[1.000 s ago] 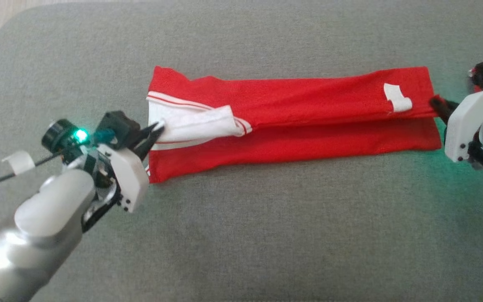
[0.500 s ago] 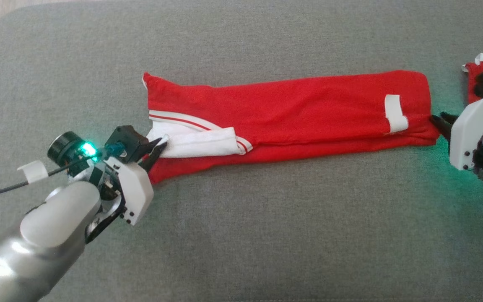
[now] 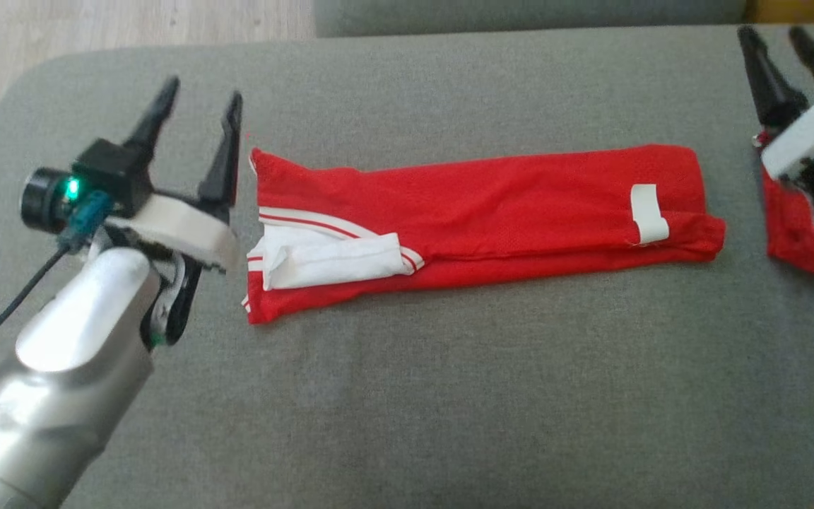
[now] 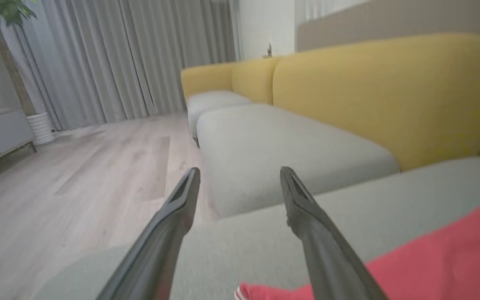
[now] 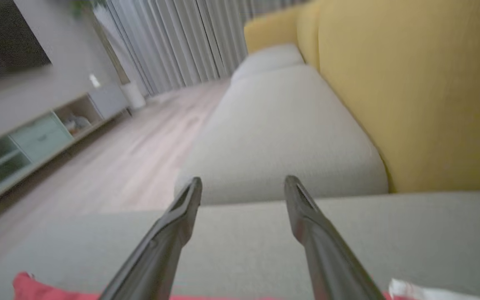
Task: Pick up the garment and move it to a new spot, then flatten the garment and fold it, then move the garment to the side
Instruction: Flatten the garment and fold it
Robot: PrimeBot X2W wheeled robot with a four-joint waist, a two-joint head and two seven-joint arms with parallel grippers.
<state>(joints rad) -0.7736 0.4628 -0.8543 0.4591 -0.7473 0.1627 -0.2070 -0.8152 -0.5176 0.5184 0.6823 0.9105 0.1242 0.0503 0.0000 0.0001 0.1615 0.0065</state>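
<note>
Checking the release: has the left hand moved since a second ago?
Yes: the left hand has let go of the garment's white end and pulled leftward off it, open beside its edge.

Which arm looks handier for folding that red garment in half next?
Left, probably: the open left claw hangs right beside the garment's white-trimmed end, while the right claw sits farther off, by another red cloth.

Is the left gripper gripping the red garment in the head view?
No: the left gripper stands open and empty beside the end of the red garment.
</note>
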